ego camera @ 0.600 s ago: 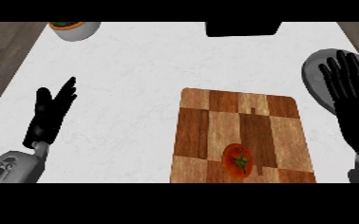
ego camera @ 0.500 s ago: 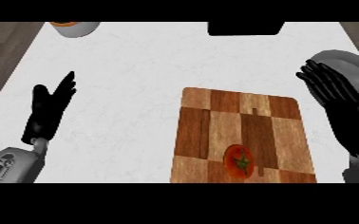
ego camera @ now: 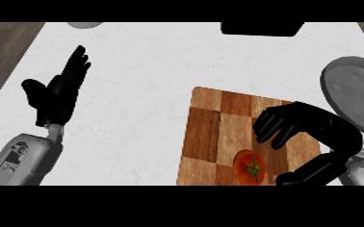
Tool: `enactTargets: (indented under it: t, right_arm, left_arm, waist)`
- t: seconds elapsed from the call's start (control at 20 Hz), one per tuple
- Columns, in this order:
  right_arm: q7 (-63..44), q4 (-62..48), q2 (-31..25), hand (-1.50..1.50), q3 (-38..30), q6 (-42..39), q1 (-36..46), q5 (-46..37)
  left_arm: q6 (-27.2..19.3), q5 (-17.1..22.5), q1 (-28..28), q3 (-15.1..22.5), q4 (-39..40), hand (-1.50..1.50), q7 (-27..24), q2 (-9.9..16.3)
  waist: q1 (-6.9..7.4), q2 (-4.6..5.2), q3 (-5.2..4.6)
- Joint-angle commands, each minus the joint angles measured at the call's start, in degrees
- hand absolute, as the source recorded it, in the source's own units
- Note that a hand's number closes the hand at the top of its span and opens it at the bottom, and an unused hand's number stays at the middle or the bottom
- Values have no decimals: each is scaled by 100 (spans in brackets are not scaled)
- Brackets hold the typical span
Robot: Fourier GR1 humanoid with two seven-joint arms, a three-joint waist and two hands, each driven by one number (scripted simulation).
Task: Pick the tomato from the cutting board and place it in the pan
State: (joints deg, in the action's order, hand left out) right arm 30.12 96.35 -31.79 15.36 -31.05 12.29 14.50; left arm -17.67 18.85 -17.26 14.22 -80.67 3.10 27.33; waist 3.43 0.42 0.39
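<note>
A red tomato (ego camera: 250, 167) with a green stem lies near the front edge of the checkered wooden cutting board (ego camera: 213, 130). My right hand (ego camera: 313, 127) hovers over the board just right of and above the tomato, fingers bent toward it and thumb low beside it, not touching it. The grey pan (ego camera: 343, 82) shows partly at the right edge, beyond the board. My left hand (ego camera: 60, 89) rests open at the left over the white counter, fingers up.
A black object (ego camera: 260, 28) sits at the counter's far edge. A grey plant pot peeks in at the top left. A wooden strip (ego camera: 18, 41) borders the counter on the left.
My right hand has swung left from over the pan to above the board, curling down beside the tomato. The view has shifted, so the board sits further right.
</note>
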Motion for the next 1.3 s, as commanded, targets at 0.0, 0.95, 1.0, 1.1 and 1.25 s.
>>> enactTargets:
  t: [0.0,0.95,1.0,1.1,1.25]
  right_arm:
    - [1815,-662,-314,-150,-674,-415,179,-559]
    - [2514,-6,-2420,-150,-445,262,1186,-1912]
    - [2164,71,-2469,-150,-474,123,1380,-1794]
    - [1985,256,-2310,-150,-301,189,1374,-1772]
    - [1883,380,-2391,-150,-105,-2,1413,-1715]
  left_arm:
    - [-144,27,3,-164,-27,0,-238,-161]
    - [44,-100,305,-342,-30,0,-277,-305]
    - [-96,-318,318,-238,-13,0,-407,-431]
    - [250,-76,257,-582,274,0,-478,-246]
    - [74,-234,211,-468,-30,0,-252,-321]
  waist:
    - [-186,24,1]
    - [-337,-45,-38]
    - [-330,-45,-41]
    - [-333,-36,-43]
    - [-317,-43,-41]
